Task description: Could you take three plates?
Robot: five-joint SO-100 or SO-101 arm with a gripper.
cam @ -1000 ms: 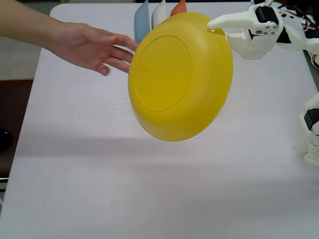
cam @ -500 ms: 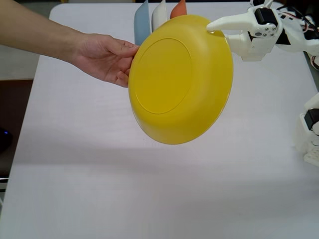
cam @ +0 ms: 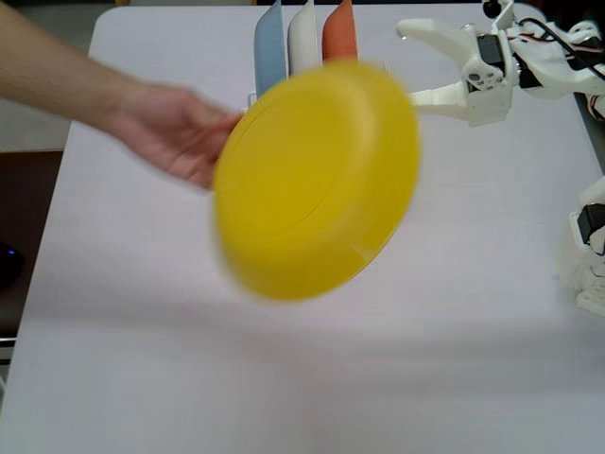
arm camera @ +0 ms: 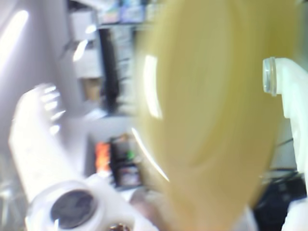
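The white two-finger pincer (cam: 413, 61) hangs wide open near the tabletop's (cam: 454, 359) far right corner, gripping nothing, its fingers pointing left. Just left of it, apart from both fingers, the round glossy yellow plastic plate (cam: 317, 180) is blurred and tilted up off the tabletop, underside facing the fixed view. A person's bare hand (cam: 175, 132) holds its left rim. Behind, near the far edge, a light blue plate (cam: 270, 47), a cream-white plate (cam: 303, 38) and an orange plate (cam: 339, 33) stand on edge side by side.
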